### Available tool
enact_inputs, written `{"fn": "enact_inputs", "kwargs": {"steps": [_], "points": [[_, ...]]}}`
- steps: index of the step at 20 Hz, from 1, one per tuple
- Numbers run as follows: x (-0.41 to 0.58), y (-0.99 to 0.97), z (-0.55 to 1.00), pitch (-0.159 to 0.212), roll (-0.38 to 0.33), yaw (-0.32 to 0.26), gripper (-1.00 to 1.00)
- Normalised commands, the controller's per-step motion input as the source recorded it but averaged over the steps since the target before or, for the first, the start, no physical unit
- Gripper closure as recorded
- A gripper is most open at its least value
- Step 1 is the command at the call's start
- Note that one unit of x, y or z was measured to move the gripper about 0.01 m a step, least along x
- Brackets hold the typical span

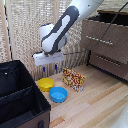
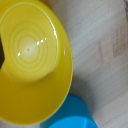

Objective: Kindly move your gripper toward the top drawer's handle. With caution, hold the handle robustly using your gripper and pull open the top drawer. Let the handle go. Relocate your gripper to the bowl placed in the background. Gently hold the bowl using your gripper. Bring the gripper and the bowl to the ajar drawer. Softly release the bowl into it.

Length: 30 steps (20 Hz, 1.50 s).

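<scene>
Yellow fills the wrist view: the bowl point(image 2: 32, 60) lies directly beneath the camera, its ringed inside facing up, and the rim of a blue bowl point(image 2: 70, 115) touches or slightly overlaps it on one side. One dark finger shows at the left edge of that view. In the exterior view the gripper point(image 1: 50, 65) hangs above the yellow bowl, clear of it, and its two short dark fingers look a little spread with nothing between them, though the picture is too coarse to be certain.

The bowl sits on the wooden floor, towards the exterior view's left, just beside the blue bowl, with a black bin point(image 1: 20, 95) in front and a patterned box point(image 1: 73, 78) near it on the right.

My judgement is that the step in hand is taking hold of the bowl. One finger should go inside the rim and one outside, on the side away from the blue bowl, closing gently.

Farther back, the top drawer point(image 1: 107, 34) stands pulled out of the dresser, its handle point(image 1: 101, 40) free.
</scene>
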Motion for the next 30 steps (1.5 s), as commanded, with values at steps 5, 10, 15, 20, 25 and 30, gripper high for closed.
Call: {"fn": "enact_inputs", "kwargs": {"steps": [5, 10, 15, 20, 25, 30], "points": [[0.121, 0.26, -0.41, 0.112, -0.097, 0.017, -1.00], [0.000, 0.28, -0.23, 0.069, -0.025, 0.092, -1.00], [0.118, 0.13, -0.13, 0.087, 0.000, 0.104, 1.00], [0.193, 0.03, -0.14, 0.085, 0.009, 0.113, 1.00], [0.046, 0.03, -0.01, 0.003, 0.000, 0.077, 1.00], [0.076, 0.06, 0.02, -0.015, 0.000, -0.022, 1.00]]}}
